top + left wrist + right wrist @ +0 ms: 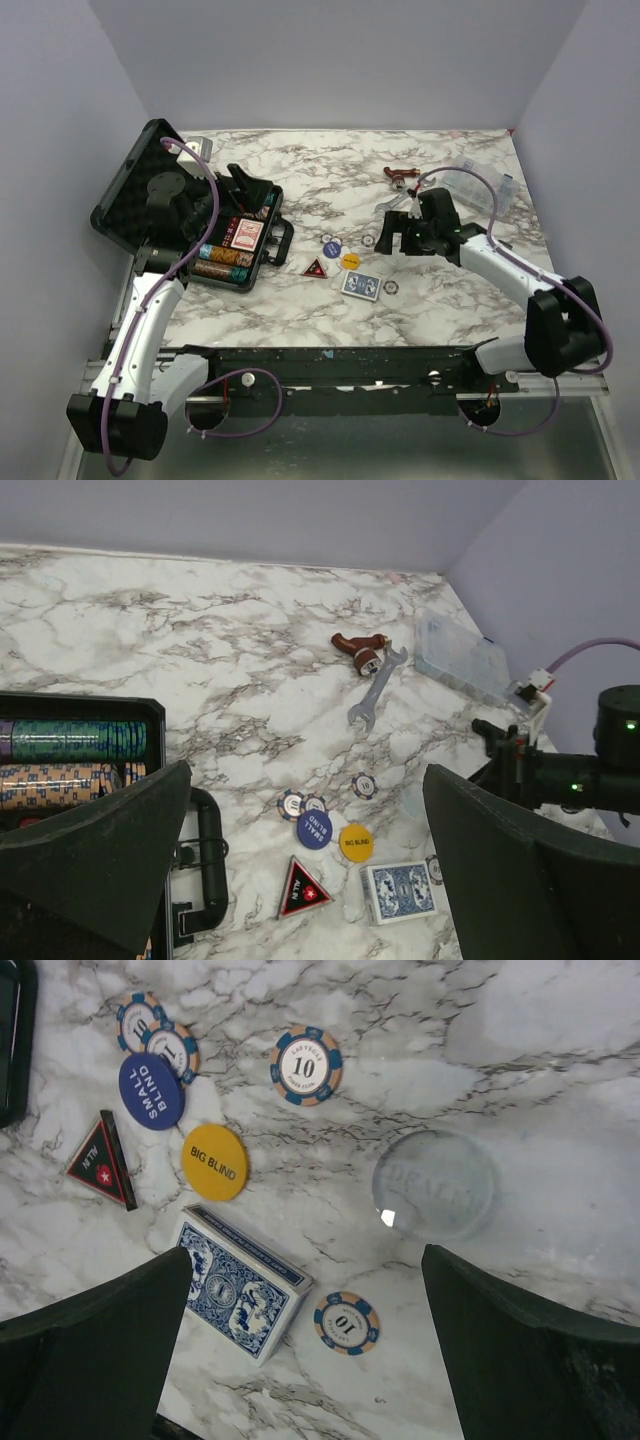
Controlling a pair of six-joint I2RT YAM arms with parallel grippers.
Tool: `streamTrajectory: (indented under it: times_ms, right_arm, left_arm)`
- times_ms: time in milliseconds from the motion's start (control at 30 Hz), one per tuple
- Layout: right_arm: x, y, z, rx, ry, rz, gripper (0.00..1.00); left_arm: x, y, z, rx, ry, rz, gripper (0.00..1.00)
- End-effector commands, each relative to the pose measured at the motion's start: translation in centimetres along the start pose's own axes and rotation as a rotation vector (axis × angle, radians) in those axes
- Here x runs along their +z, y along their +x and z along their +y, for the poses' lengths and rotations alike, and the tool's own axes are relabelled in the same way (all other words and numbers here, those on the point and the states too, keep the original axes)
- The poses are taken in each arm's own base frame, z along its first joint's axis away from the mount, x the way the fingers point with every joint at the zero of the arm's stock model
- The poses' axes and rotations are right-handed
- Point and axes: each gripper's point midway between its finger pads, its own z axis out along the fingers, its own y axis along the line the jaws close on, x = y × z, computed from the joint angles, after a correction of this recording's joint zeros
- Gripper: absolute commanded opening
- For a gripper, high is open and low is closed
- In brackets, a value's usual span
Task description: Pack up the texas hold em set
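Lying open at the left side of the marble table [330,175], the black briefcase [125,195] already holds chip rows [222,262] and a red deck [248,235]. The left gripper [243,188] hangs over it, jaws wide apart and empty.

The loose pieces are to the right of the case, and the right gripper [305,1252] is clearly the nearer one. It hovers directly above them with its jaws fully spread, holding nothing.

The blue card deck [243,1282] lies below it, close to the left finger [100,1350]. Its long axis runs diagonally across the gap, so the wrist probably needs a turn before it closes.

Toward the right finger lies the clear dealer disc [435,1184]. Farther off are the yellow big blind disc [215,1161], the blue small blind disc [151,1090], the triangular all-in marker [103,1160] and the single chips [305,1063].
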Motion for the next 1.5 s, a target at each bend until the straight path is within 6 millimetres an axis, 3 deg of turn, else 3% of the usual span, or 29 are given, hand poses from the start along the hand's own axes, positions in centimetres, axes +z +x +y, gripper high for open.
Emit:
streamTrajectory:
  times_ms: [0, 267, 467, 600, 700, 867, 1033, 1200, 1300, 1400, 1467]
  right_arm:
    - [2.7, 0.6, 3.0, -0.006, -0.212, 0.033, 1.0]
    - [6.4, 1.6, 3.3, -0.019, -0.274, 0.085, 1.0]
    - [7.5, 4.2, 3.5, 0.046, -0.318, 0.151, 1.0]
    - [6.8, 7.4, 3.3, 0.074, -0.334, 0.216, 1.0]
    - [5.5, 9.3, 4.3, 0.092, -0.377, 0.243, 1.0]
    - [3.2, 11.5, 7.3, 0.085, -0.452, 0.254, 1.0]
    - [0.6, 12.3, 11.3, 0.145, -0.596, 0.246, 1.0]
    - [-1.8, 12.8, 15.5, 0.183, -0.824, 0.277, 1.0]
    - [-2.3, 12.3, 15.9, 0.158, -0.863, 0.249, 1.0]
    - [-1.3, 11.0, 13.6, 0.117, -0.679, 0.126, 1.0]
    - [-0.6, 9.1, 9.7, 0.135, -0.428, -0.026, 1.0]
  left_arm:
    - [0.1, 0.3, -1.1, -0.021, 0.047, 0.033, 0.99]
    - [0.6, 1.1, -1.5, -0.049, 0.075, 0.078, 0.99]
    - [0.9, 1.4, -1.3, -0.064, 0.07, 0.102, 0.99]
    - [1.1, 1.7, -1.2, -0.076, 0.065, 0.119, 0.99]
    - [1.3, 2.0, -1.1, -0.09, 0.066, 0.134, 0.99]
    - [1.8, 2.7, -0.9, -0.111, 0.065, 0.163, 0.99]
    - [2.3, 3.8, -0.5, -0.094, 0.024, 0.207, 0.99]
    - [2.9, 6.3, 0.4, -0.068, -0.08, 0.282, 0.99]
    - [2.6, 9.6, 0.5, -0.141, -0.081, 0.37, 0.96]
    - [1.2, 14.1, 0.8, -0.201, -0.108, 0.465, 0.94]
    - [-0.1, 17.7, 0.8, -0.228, -0.145, 0.544, 0.94]
